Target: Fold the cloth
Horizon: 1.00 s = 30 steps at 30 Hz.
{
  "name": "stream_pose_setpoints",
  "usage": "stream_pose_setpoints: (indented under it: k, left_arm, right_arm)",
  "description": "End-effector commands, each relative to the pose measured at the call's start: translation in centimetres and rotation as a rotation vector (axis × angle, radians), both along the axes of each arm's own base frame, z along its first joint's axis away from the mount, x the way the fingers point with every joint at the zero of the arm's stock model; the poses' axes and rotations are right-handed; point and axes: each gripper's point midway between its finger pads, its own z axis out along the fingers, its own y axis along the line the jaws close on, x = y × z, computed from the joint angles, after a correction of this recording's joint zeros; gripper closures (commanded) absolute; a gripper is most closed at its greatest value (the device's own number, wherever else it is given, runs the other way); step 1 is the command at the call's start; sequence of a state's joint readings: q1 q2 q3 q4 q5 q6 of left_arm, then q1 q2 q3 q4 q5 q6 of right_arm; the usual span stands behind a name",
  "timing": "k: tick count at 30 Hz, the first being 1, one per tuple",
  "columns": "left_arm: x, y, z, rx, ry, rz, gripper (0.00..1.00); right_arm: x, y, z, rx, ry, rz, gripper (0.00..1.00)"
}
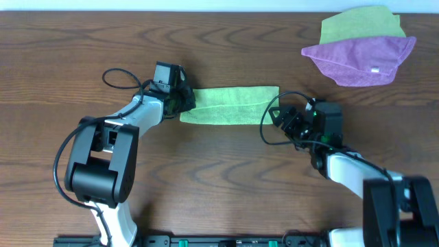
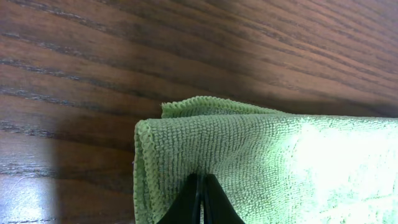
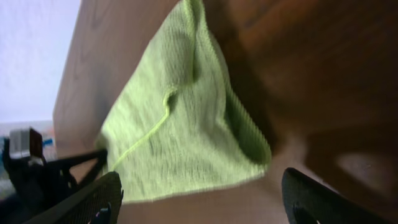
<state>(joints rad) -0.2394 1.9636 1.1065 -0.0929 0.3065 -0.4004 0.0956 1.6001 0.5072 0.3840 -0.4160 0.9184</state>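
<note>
The lime-green cloth point(image 1: 230, 105) lies on the wooden table as a long, narrow folded strip between my two arms. My left gripper point(image 1: 186, 101) is at the strip's left end. In the left wrist view its fingers point(image 2: 202, 186) are pressed together, with their tips on top of the cloth point(image 2: 261, 162) just inside its left edge. My right gripper point(image 1: 274, 116) is by the strip's right end. In the right wrist view its jaws point(image 3: 202, 186) are wide open and empty, with the cloth's end point(image 3: 180, 130) just ahead of them and not touching. No tag shows on the strip.
A purple cloth point(image 1: 360, 60) with a white tag lies on a second green cloth point(image 1: 360, 26) at the back right corner. Black cables loop beside each wrist. The table's far edge runs along the top of the overhead view.
</note>
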Motion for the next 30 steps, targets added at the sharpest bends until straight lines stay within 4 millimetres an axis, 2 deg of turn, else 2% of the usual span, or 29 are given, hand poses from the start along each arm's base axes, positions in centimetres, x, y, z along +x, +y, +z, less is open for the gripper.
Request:
stream_pose_setpoints:
  k: [1, 10, 16, 22, 30]
  left_arm:
    - [0.3, 0.1, -0.1, 0.016, 0.007, 0.012, 0.95]
    - [-0.1, 0.2, -0.4, 0.020, 0.024, 0.009, 0.94]
    - [-0.2, 0.2, -0.4, 0.021, 0.027, 0.010, 0.94]
    - [-0.5, 0.3, -0.6, 0.025, 0.042, 0.009, 0.94]
    - [-0.8, 0.4, -0.7, 0.029, 0.057, 0.009, 0.95]
  right_arm:
    - [0.1, 0.4, -1.3, 0.037, 0.042, -0.037, 0.18]
    - [1.8, 1.8, -3.0, 0.075, 0.015, -0.107, 0.20]
    - [2.4, 2.5, -3.9, 0.034, -0.016, -0.166, 0.24]
    - [2.8, 1.8, -4.1, -0.057, -0.051, -0.250, 0.34]
    - [3.3, 0.4, -4.9, -0.131, -0.061, -0.329, 0.36]
